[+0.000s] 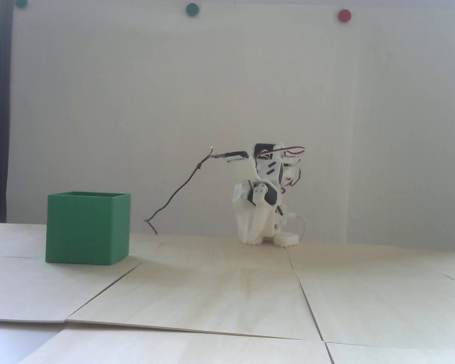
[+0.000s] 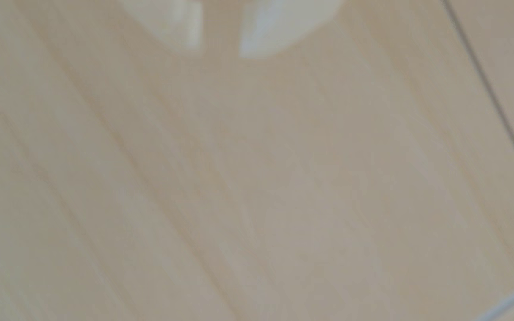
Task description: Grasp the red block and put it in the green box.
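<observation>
- Jaws first: in the wrist view the two white fingertips (image 2: 194, 31) stand a little apart with bare wood showing between them, so the gripper (image 2: 218, 43) looks released and is holding nothing.
- Nearest the fixed camera lie the pale wooden table panels (image 1: 227, 295), with seams and slightly lifted edges between them. No red block shows anywhere on them.
- I cannot say where the red block is. It may already sit inside the green box (image 1: 87, 227), whose walls hide the interior from this low angle, or it may lie behind the box or the arm.
- That is the main risk: if the block is not in the box, any reach starts blind, because the blurred wrist view shows only wood grain and a panel seam.
- Further back, at the left of the fixed view, the green box stands upright on the table, well apart from the arm.
- Farther still, the white arm (image 1: 261, 197) is folded low over its base, gripper pointing down close to the table. Unfolding carelessly could scrape the tips along the wood.
- A black cable (image 1: 178, 189) droops from the arm toward the table between arm and box; a swing toward the box might drag or snag it.
</observation>
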